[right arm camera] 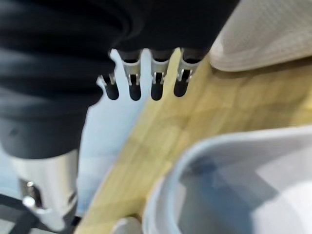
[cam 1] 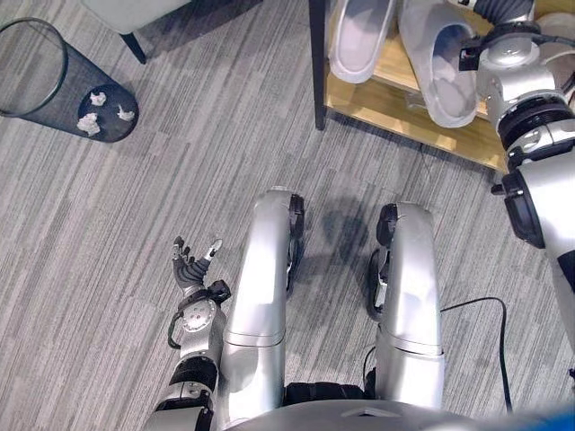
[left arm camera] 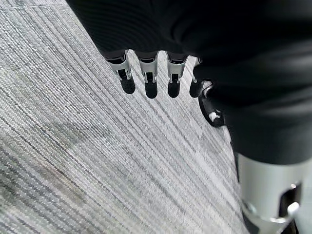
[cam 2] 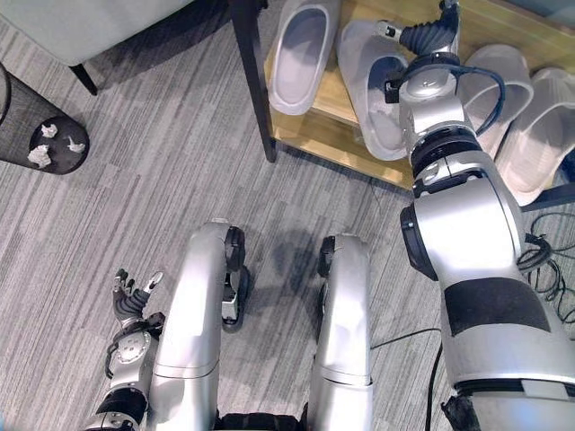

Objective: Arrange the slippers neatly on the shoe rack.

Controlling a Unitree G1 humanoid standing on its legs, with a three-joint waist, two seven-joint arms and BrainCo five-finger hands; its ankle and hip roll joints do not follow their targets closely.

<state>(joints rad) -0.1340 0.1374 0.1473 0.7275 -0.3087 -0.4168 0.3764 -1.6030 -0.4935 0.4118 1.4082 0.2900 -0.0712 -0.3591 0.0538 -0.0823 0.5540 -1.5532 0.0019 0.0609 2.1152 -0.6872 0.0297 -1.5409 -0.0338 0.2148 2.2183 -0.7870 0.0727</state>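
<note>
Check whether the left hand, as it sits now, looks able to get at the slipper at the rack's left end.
Probably not without moving: the left hand hangs open low over the carpet, well short of the shoe rack, where that slipper lies. Nothing blocks the way; the carpet between is bare.

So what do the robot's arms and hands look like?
Both arms are shiny silver-grey tubes with black ribbed rings at the wrists. The left hand has a dark ribbed cover and silver fingers ending in rounded black tips. The right hand looks the same: dark ribbed cover, silver fingers, black tips. A black cable loops beside the right wrist.
</note>
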